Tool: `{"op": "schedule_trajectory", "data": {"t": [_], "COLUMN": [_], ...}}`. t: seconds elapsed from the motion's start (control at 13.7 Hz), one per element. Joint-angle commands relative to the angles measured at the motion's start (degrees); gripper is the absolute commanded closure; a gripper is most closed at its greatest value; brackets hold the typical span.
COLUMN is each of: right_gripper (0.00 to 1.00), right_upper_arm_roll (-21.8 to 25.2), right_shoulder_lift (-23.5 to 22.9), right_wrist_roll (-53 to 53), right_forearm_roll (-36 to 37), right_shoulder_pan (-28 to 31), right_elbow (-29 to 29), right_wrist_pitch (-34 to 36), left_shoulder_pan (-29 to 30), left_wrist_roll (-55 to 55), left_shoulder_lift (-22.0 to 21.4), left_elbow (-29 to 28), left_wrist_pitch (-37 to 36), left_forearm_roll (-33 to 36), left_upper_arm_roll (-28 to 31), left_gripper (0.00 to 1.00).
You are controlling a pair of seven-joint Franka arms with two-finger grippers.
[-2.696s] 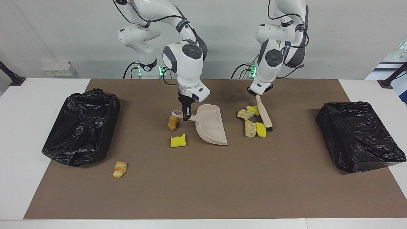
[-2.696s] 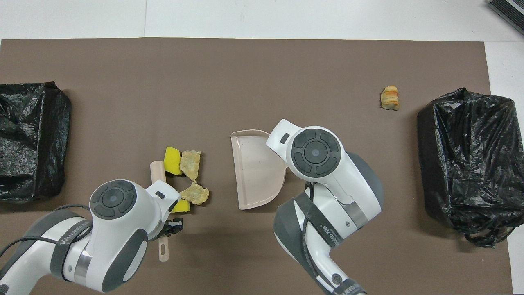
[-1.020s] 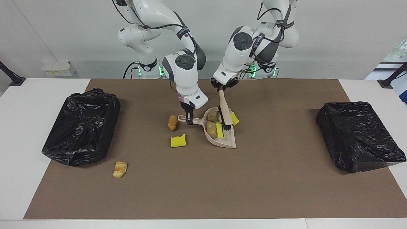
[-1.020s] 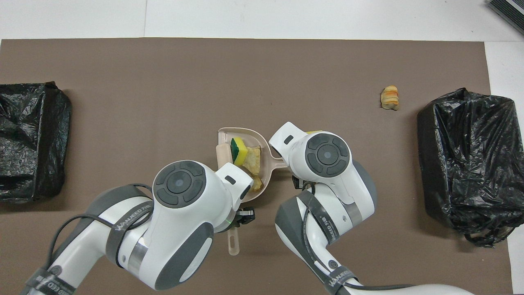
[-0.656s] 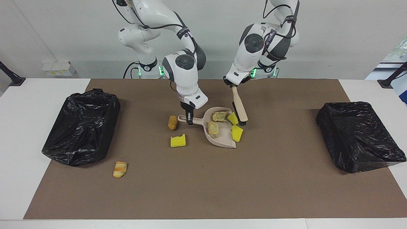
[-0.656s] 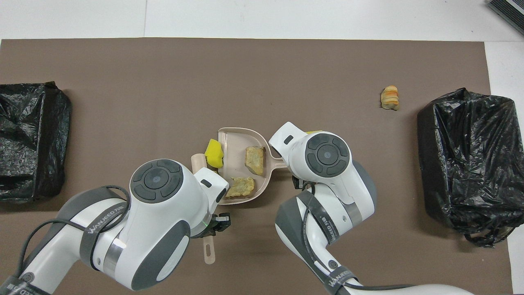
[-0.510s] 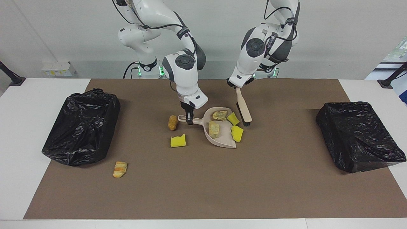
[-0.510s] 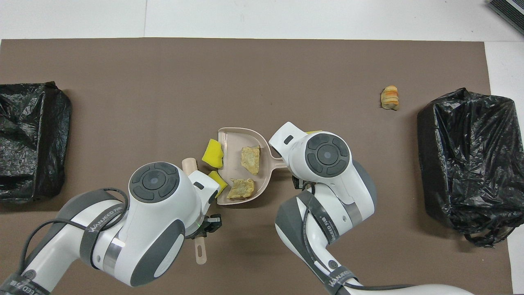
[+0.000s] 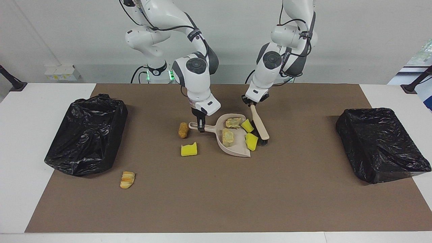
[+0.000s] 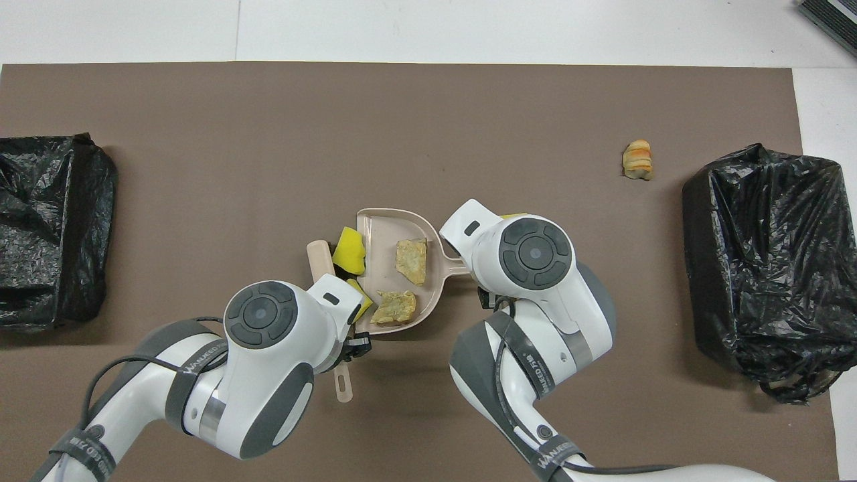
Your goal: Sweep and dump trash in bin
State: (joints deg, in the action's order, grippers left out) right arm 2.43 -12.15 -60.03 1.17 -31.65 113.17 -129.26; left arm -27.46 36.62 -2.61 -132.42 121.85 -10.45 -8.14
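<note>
My right gripper (image 9: 201,127) is shut on the handle of the beige dustpan (image 9: 237,147), which lies on the mat. Two pale lumps (image 9: 233,122) (image 9: 227,136) lie in the pan. Two yellow sponge chunks (image 9: 247,125) (image 9: 251,141) sit at its open edge. My left gripper (image 9: 253,102) is shut on the brush (image 9: 260,125), whose bristles touch the mat beside those chunks. A third sponge (image 9: 189,149), a brown piece (image 9: 183,130) and a bread roll (image 9: 127,179) lie loose toward the right arm's end. The overhead view shows the pan (image 10: 385,231) and the roll (image 10: 637,161).
Two black-bagged bins stand on the mat's ends, one (image 9: 86,135) at the right arm's end and one (image 9: 381,145) at the left arm's end. The brown mat (image 9: 216,195) covers the middle of the white table.
My left arm swept three scraps into the pan, then drew the brush back and one sponge chunk slid to join the other at the pan's edge. The brush has now come down beside them. The pan holds still.
</note>
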Motion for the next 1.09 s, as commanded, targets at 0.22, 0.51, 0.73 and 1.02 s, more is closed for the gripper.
{"op": "schedule_trajectory", "data": {"t": [0.22,0.51,0.73,1.02], "right_gripper": [1.0,1.0,1.0,1.0], "right_upper_arm_roll": [-0.58,-0.58,-0.67,-0.67], "right_shoulder_lift": [0.46,0.72,0.72,0.72], "right_wrist_roll": [0.36,0.36,-0.17,-0.17], "right_forearm_roll": [-1.26,-1.26,-1.26,-1.78], "right_shoulder_pan": [2.2,2.73,3.26,3.35], "right_elbow": [0.38,0.38,0.38,0.38], "right_wrist_pitch": [-0.03,0.15,0.15,0.15], "left_shoulder_pan": [-7.42,-8.58,-7.96,-8.66], "left_wrist_roll": [0.82,4.25,4.16,4.42], "left_shoulder_lift": [1.38,2.96,1.21,0.24], "left_elbow": [3.65,8.75,12.35,12.8], "left_wrist_pitch": [0.85,-1.6,-10.2,-14.71], "left_forearm_roll": [0.25,0.25,0.42,0.69], "left_upper_arm_roll": [0.06,0.15,0.41,0.24], "left_gripper": [1.0,1.0,1.0,1.0]}}
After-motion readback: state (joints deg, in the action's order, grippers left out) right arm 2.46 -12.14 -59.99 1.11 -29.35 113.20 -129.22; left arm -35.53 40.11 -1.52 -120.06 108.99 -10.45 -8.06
